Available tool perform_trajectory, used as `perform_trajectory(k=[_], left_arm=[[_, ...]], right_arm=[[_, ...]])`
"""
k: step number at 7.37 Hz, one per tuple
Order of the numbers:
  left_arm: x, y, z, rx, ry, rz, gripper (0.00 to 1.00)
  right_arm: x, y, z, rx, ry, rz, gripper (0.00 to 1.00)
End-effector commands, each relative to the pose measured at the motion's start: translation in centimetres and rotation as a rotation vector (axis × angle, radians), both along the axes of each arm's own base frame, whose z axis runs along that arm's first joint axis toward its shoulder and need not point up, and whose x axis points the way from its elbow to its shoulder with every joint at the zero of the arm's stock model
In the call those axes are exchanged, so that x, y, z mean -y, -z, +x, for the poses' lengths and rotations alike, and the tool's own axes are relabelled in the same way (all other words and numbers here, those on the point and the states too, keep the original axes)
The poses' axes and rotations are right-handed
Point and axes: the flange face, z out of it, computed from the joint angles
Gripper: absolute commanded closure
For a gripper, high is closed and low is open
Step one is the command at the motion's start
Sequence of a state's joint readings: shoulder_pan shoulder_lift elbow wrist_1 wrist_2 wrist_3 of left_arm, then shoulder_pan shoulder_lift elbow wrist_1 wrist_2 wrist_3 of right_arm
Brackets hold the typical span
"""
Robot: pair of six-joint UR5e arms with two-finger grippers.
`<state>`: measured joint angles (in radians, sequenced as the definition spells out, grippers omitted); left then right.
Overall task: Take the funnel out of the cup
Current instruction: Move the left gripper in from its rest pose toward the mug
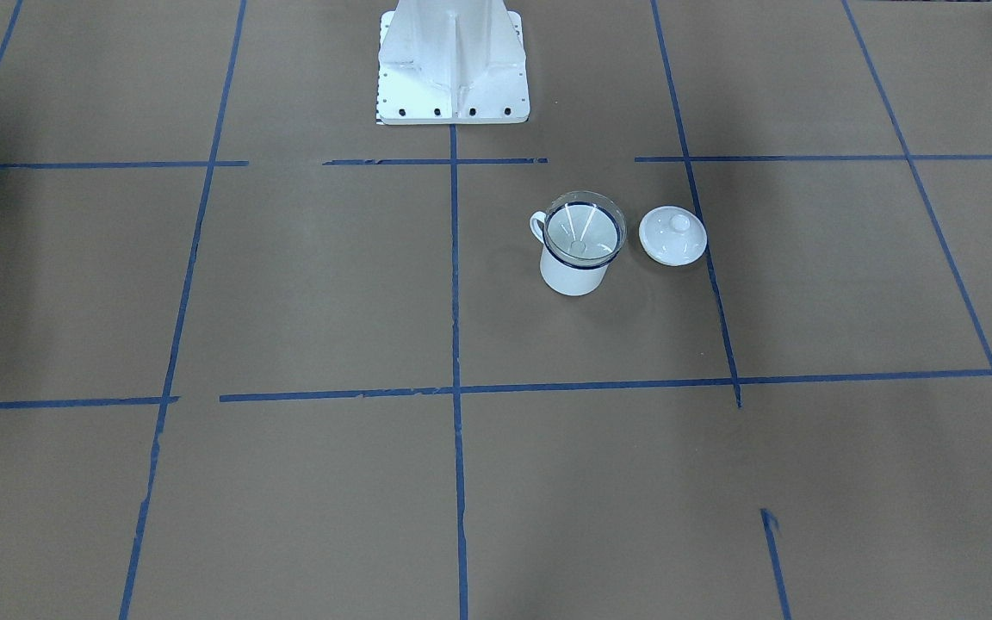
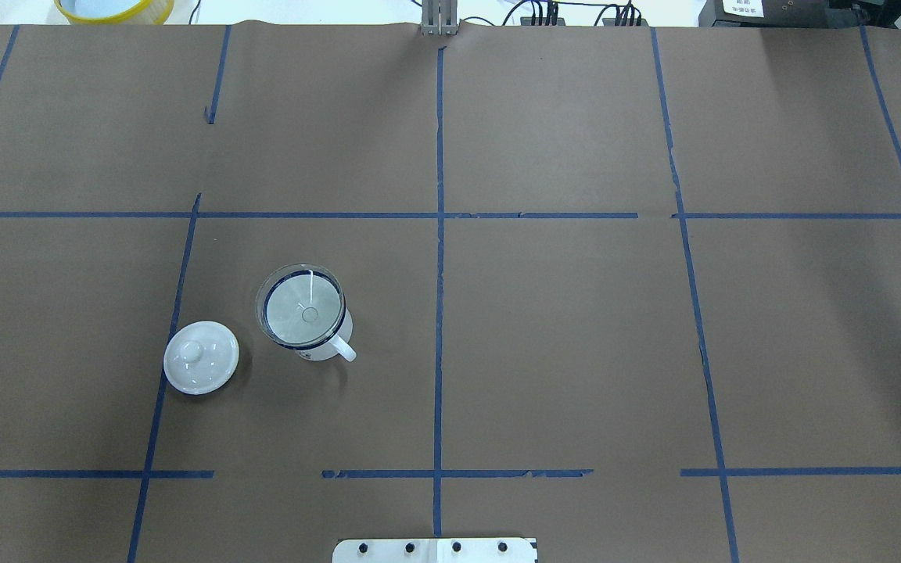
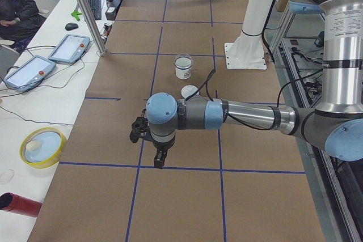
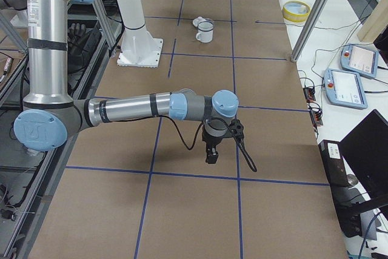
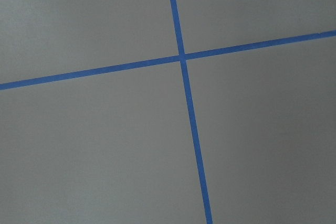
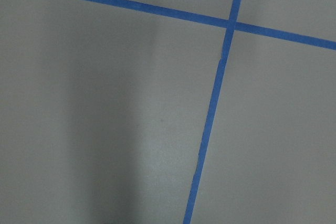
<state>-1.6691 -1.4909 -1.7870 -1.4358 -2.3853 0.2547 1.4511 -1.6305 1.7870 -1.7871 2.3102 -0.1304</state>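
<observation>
The cup (image 1: 576,274) is a white mug with a dark blue rim and stands upright on the brown table. The clear funnel (image 1: 583,226) sits in its mouth with its stem pointing down inside. Both also show in the overhead view, funnel (image 2: 302,306) in cup (image 2: 319,352), on the robot's left half. My left gripper (image 3: 160,160) shows only in the exterior left view, hanging over the table far from the cup (image 3: 183,67); I cannot tell if it is open. My right gripper (image 4: 211,153) shows in the exterior right view and at the top edge of the exterior left view, far from the cup (image 4: 205,31); its state is unclear.
A white domed lid with a knob (image 1: 673,234) lies on the table beside the cup, also in the overhead view (image 2: 201,356). The robot base (image 1: 453,60) stands at the table's near edge. A yellow bowl (image 3: 42,147) and control tablets (image 3: 69,48) lie off the table.
</observation>
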Motion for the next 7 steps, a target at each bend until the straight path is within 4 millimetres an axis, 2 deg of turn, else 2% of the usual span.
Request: perform_trajectory(k=[1, 3, 4, 7], left_arm=[[-0.1, 0.8, -0.1, 0.002, 0.0, 0.016, 0.0], [0.0, 0.7, 0.1, 0.003, -0.004, 0.014, 0.0], [0.4, 1.3, 0.1, 0.002, 0.002, 0.02, 0.0], [7.0, 11.0, -0.5, 0.017, 0.002, 0.225, 0.0]], right_arm=[[0.0, 0.0, 0.0, 0.0, 0.0, 0.0, 0.0], [0.0, -0.1, 0.0, 0.0, 0.0, -0.002, 0.0], [0.0, -0.1, 0.0, 0.0, 0.0, -0.002, 0.0], [0.0, -0.1, 0.0, 0.0, 0.0, -0.002, 0.0]])
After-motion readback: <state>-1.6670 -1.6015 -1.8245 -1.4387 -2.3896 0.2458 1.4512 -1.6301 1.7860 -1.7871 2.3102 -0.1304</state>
